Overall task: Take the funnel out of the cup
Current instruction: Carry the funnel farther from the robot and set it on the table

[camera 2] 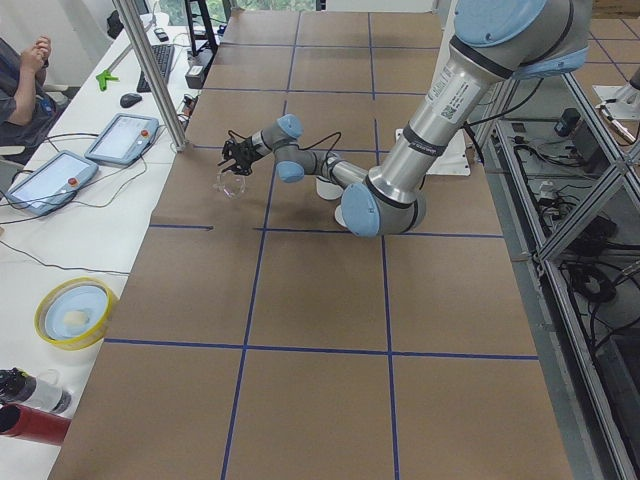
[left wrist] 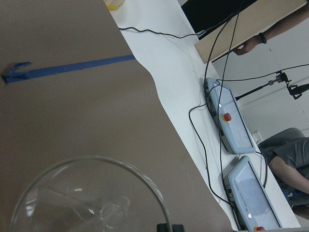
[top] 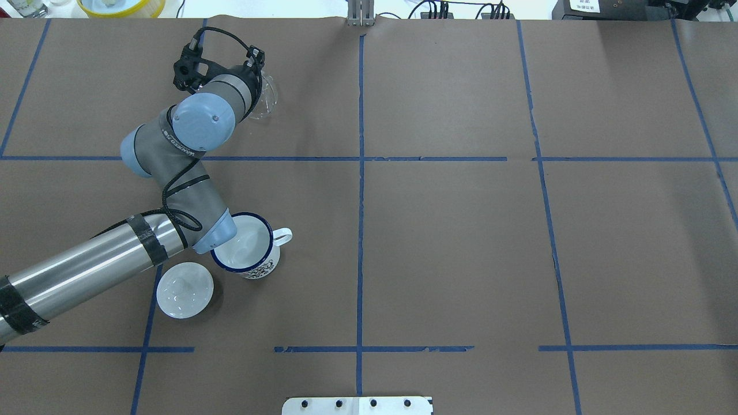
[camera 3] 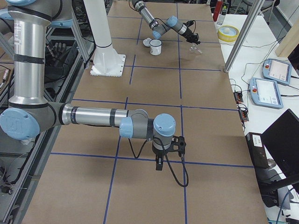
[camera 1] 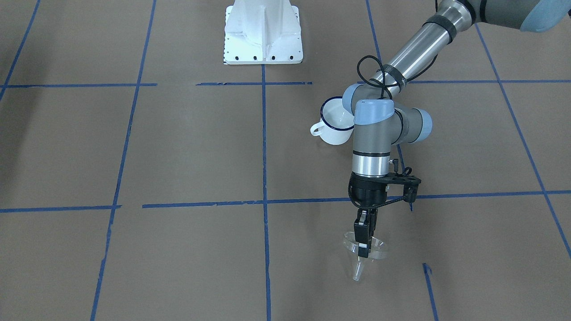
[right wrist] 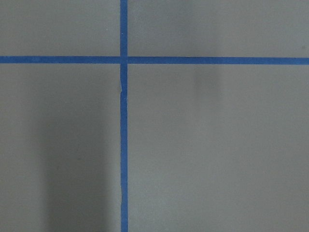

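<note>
My left gripper (camera 1: 364, 250) is shut on the rim of the clear funnel (camera 1: 358, 269). It holds the funnel tilted, low over the table's far left part and well away from the cup. I cannot tell whether the spout touches the paper. The funnel also shows beside the wrist in the overhead view (top: 266, 101) and fills the lower part of the left wrist view (left wrist: 87, 193). The white cup with the dark blue rim (top: 249, 249) stands upright and empty next to the left arm's elbow. My right gripper (camera 3: 159, 164) hangs over the table near the right end; I cannot tell whether it is open or shut.
A white round bowl (top: 184, 290) lies beside the cup, nearer the robot. The robot's white base plate (camera 1: 263, 33) is at the middle of the near edge. A yellow bowl (top: 121, 6) and control tablets (camera 2: 120, 138) are beyond the far table edge.
</note>
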Motion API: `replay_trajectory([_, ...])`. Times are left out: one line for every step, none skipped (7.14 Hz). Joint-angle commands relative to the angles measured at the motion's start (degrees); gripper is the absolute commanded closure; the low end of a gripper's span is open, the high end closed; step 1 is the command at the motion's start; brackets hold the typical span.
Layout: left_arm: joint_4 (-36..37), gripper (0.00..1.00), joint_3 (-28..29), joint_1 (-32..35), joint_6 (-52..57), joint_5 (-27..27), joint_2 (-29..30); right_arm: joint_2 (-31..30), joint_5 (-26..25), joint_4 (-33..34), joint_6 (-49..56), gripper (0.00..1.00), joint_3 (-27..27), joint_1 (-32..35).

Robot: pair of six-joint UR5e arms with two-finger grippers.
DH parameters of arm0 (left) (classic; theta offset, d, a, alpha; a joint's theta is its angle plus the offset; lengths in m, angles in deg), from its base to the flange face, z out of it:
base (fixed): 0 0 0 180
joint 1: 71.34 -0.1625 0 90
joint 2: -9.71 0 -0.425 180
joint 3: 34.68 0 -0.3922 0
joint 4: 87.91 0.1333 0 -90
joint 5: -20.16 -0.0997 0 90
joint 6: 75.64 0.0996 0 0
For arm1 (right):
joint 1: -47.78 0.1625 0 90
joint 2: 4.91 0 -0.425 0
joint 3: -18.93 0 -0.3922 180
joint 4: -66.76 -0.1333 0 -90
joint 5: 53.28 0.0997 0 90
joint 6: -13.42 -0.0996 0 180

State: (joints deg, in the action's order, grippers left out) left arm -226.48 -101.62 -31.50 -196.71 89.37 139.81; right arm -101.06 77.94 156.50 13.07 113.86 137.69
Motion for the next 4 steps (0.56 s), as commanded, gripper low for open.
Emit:
replay_trajectory([0.23, 0.00, -1.51, -0.46, 2.48, 0.05, -0.64, 0.00, 0.00, 0.00, 0.00, 0.00, 0.00, 0.00])
replay_trajectory([0.14, 0.00, -6.57, -0.12, 5.81, 0.83, -1.69, 0.00, 0.00, 0.00, 0.00, 0.00, 0.00, 0.00])
replay_trajectory([0.75, 0.00, -12.37, 0.06, 7.85, 3.28, -3.44, 0.00, 0.00, 0.00, 0.00, 0.00, 0.00, 0.00])
replay_trajectory([1.97, 0.00, -17.91, 1.37, 13.52, 10.96, -5.46, 0.00, 0.00, 0.00, 0.00, 0.00, 0.00, 0.00])
